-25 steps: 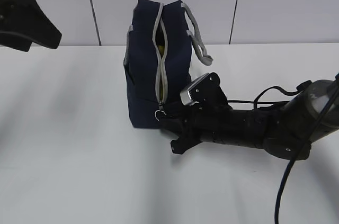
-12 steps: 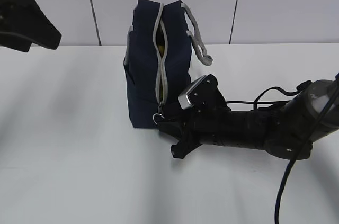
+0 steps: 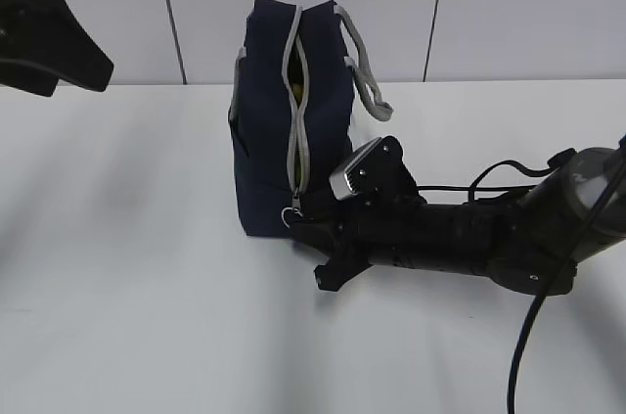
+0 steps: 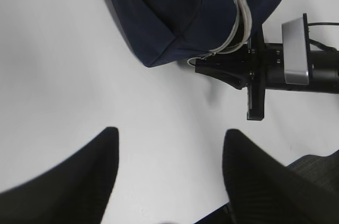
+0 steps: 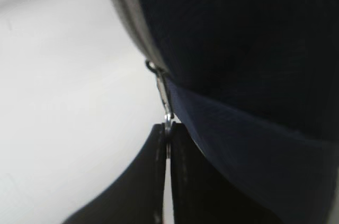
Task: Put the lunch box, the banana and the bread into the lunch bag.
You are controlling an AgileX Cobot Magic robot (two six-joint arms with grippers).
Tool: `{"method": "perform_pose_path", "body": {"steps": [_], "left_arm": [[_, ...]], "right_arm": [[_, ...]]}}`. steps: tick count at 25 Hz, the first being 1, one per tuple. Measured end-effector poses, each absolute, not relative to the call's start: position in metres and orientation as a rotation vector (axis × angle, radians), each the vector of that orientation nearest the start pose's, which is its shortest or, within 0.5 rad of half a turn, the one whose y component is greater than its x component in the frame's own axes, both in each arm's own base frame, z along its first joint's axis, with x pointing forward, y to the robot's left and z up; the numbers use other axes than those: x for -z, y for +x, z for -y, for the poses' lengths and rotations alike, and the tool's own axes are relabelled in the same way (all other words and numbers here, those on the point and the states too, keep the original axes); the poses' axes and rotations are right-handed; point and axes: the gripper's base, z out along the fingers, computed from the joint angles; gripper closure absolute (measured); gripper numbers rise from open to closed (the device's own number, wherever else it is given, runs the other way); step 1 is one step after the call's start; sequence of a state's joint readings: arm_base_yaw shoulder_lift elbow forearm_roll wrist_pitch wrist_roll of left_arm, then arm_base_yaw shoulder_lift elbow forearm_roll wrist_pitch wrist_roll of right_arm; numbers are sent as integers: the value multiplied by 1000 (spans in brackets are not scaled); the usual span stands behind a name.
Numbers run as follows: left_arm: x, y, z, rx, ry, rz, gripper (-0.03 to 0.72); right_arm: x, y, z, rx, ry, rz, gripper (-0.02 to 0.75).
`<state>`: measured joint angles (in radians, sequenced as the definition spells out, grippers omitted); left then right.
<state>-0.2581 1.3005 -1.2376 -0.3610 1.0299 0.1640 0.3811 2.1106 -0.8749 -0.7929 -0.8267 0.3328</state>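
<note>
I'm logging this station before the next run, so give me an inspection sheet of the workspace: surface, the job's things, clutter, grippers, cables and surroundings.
Surface: white table, bare where visible.
Job's things: navy lunch bag stands on end, its grey zipper partly open with a sliver of yellow inside; lunch box, banana and bread not seen on the table.
Clutter: nothing seen.
Grippers: right gripper shut on the zipper pull at the bag's lower end; left gripper open, raised above the table, holding nothing.
Cables: black cable hangs from the right arm, another loops over it.
Surroundings: pale panelled wall behind the table.
</note>
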Motion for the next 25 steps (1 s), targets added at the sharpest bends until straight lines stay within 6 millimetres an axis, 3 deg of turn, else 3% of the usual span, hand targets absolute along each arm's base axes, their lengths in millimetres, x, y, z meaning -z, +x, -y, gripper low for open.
{"method": "perform_pose_path", "body": {"steps": [25], "left_arm": [[-362,245,93,503,414,-2522,255]], "right_arm": [[-90,325,-182,-647,-962,-1792,726]]}}
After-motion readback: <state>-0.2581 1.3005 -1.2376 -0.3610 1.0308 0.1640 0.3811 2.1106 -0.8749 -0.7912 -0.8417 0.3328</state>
